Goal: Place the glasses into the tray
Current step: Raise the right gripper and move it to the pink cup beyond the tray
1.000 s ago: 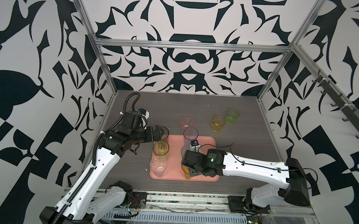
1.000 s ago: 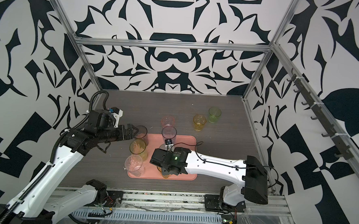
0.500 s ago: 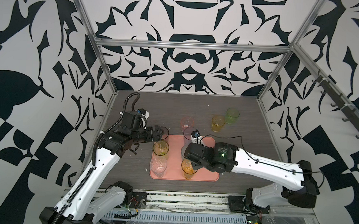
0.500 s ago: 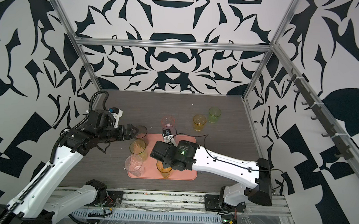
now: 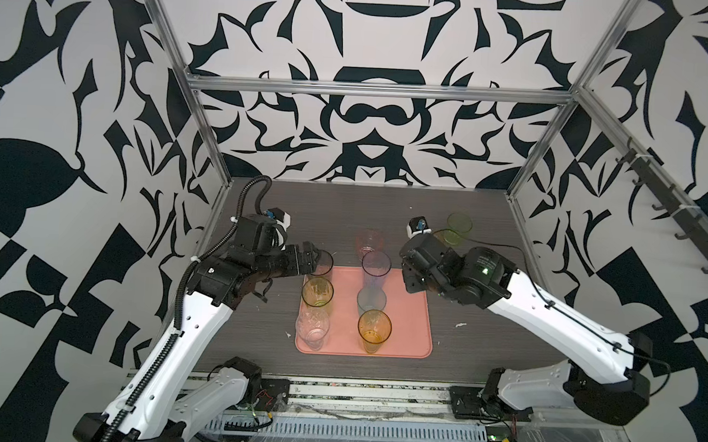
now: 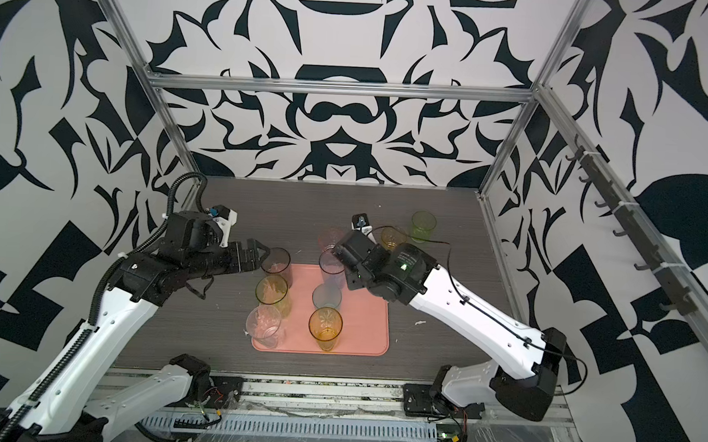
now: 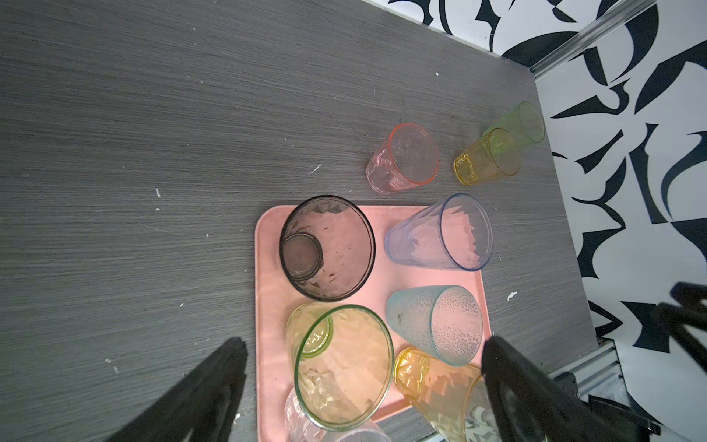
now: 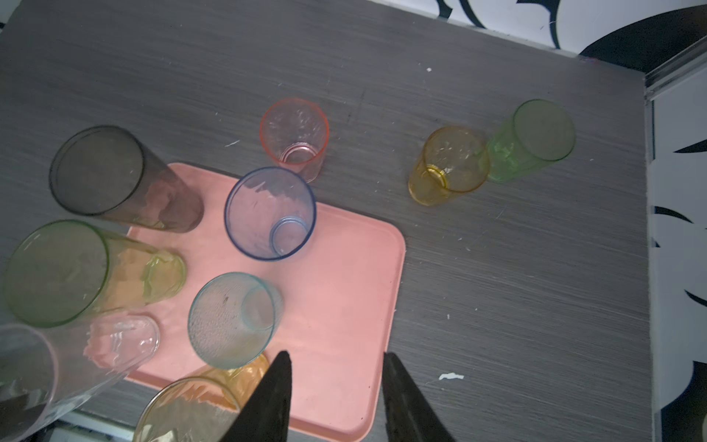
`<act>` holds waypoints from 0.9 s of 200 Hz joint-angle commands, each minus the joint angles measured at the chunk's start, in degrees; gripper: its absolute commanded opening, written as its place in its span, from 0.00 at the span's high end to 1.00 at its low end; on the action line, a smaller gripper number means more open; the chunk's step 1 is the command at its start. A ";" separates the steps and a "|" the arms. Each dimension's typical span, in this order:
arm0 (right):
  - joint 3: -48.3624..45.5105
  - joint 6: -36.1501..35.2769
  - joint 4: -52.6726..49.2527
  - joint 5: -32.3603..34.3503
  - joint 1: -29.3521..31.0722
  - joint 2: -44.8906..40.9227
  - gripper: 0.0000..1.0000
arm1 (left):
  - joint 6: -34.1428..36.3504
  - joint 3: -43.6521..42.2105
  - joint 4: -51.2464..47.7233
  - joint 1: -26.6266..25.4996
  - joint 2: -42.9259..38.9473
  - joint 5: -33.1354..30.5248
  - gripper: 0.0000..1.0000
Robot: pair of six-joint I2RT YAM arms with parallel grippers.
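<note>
Six glasses [image 5: 371,302] stand upright in two rows on the tray [image 5: 411,316]. They are packed toward its left side, which leaves the right strip bare, presumably for the ones not yet in. Three wait on the tabletop [image 5: 386,203]: the pink glass [image 8: 294,134] just beyond the tray's far edge, and the yellow glass [image 8: 447,164] and green glass [image 8: 535,134] side by side further right. The left hand [image 7: 365,344] hangs wide and empty beside the grey glass [image 5: 321,264] at the tray's far left corner, out of the other arm's way. The right hand [image 8: 336,359] is partly spread and holds nothing. A second ago it sat low by the amber glass [image 5: 374,329] at the near edge. Now it has lifted away toward the far right, likely to fetch the next glass. The left arm has barely moved.
</note>
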 commanded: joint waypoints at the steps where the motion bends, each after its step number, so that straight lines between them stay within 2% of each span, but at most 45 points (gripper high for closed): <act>1: 2.29 -5.96 3.36 -1.63 -3.31 -1.39 0.57 | 0.98 1.94 -1.49 -0.10 0.03 -1.01 0.01; 47: 3.46 -13.09 9.70 -5.26 -10.10 0.55 0.57 | 1.67 2.03 -0.29 -0.16 0.29 -1.95 0.00; 96: 6.91 -18.25 15.68 -6.04 -13.02 5.81 0.57 | 2.50 1.66 0.27 -0.14 -0.02 -4.38 0.01; 174: 15.49 -17.51 17.50 -13.61 -19.46 19.41 0.59 | 4.83 1.34 4.05 -0.17 -0.50 -5.50 0.00; 180: 16.13 -17.43 17.40 -15.87 -19.75 20.34 0.59 | 4.96 1.39 3.97 -0.11 -0.33 -5.54 0.01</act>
